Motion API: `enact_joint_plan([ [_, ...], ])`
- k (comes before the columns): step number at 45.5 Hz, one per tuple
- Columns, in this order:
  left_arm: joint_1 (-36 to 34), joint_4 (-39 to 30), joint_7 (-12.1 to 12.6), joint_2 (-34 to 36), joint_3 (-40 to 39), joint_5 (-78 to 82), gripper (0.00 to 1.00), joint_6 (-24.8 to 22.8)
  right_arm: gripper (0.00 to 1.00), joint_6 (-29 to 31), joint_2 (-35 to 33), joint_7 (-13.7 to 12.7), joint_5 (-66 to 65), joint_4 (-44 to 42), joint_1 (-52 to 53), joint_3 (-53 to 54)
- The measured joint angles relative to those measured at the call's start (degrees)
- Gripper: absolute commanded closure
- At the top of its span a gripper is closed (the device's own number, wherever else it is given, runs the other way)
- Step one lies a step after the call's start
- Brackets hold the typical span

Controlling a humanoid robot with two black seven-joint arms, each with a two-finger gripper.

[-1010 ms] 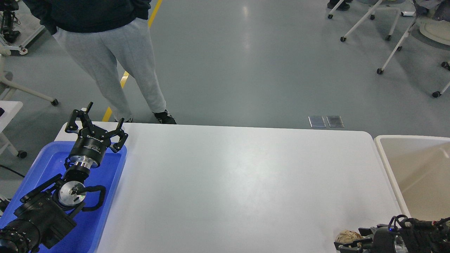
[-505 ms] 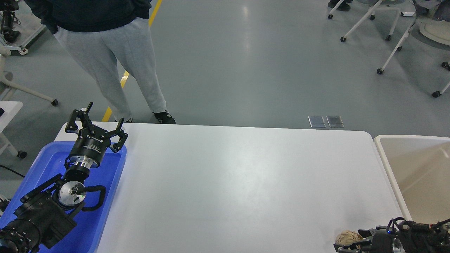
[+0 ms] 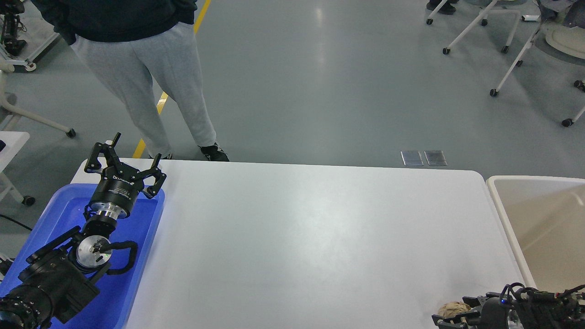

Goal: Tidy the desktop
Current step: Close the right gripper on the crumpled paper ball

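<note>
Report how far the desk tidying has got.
Nearly done, by the look of it. The desktop shows only one stray item, a crumpled beige wad at its near right edge. The right gripper is beside that wad; whether it grips it cannot be told. The left gripper hangs open above the blue tray. Left: putting the wad away, perhaps into the beige bin.

At the lower left of the frame you have a blue tray [image 3: 141,256]. At the right edge sits a beige bin [image 3: 539,224]. A crumpled tan wad [image 3: 452,308] lies near the bottom right. A person in grey trousers [image 3: 137,68] stands upper left; white wheeled chairs [image 3: 502,36] fill the upper right.
</note>
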Motion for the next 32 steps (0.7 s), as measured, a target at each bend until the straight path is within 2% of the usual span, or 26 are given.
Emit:
enact_joint_plan([
  [10, 0.0, 0.0, 0.0, 0.0, 0.0, 0.0, 0.00, 0.0, 0.06, -1.4, 0.2, 0.3, -0.3, -1.1, 0.3, -1.7],
  [15, 0.0, 0.0, 0.0, 0.0, 0.0, 0.0, 0.00, 0.0, 0.14, -2.1, 0.2, 0.6, -0.4, -1.6, 0.8, -2.6],
  [18, 0.0, 0.0, 0.0, 0.0, 0.0, 0.0, 0.00, 0.0, 0.26, -2.5, 0.2, 0.9, -0.4, -2.0, 1.1, -3.2],
  [19, 0.0, 0.0, 0.0, 0.0, 0.0, 0.0, 0.00, 0.0, 0.33, -2.7, 0.2, 1.1, -0.4, -2.1, 1.2, -3.5],
  [21, 0.0, 0.0, 0.0, 0.0, 0.0, 0.0, 0.00, 0.0, 0.51, -3.1, 0.2, 1.3, -0.5, -2.3, 1.4, -3.9],
  [24, 0.0, 0.0, 0.0, 0.0, 0.0, 0.0, 0.00, 0.0, 0.72, -3.6, 0.2, 1.5, -0.6, -2.8, 1.7, -4.6],
  [26, 0.0, 0.0, 0.0, 0.0, 0.0, 0.0, 0.00, 0.0, 0.94, -3.8, 0.2, 1.7, -0.6, -3.0, 1.9, -5.0],
  [29, 0.0, 0.0, 0.0, 0.0, 0.0, 0.0, 0.00, 0.0, 1.00, -4.1, 0.2, 1.9, -0.6, -3.4, 2.2, -5.5],
  [32, 0.0, 0.0, 0.0, 0.0, 0.0, 0.0, 0.00, 0.0, 1.00, -4.3, 0.2, 2.1, -0.7, -3.7, 2.4, -5.9],
])
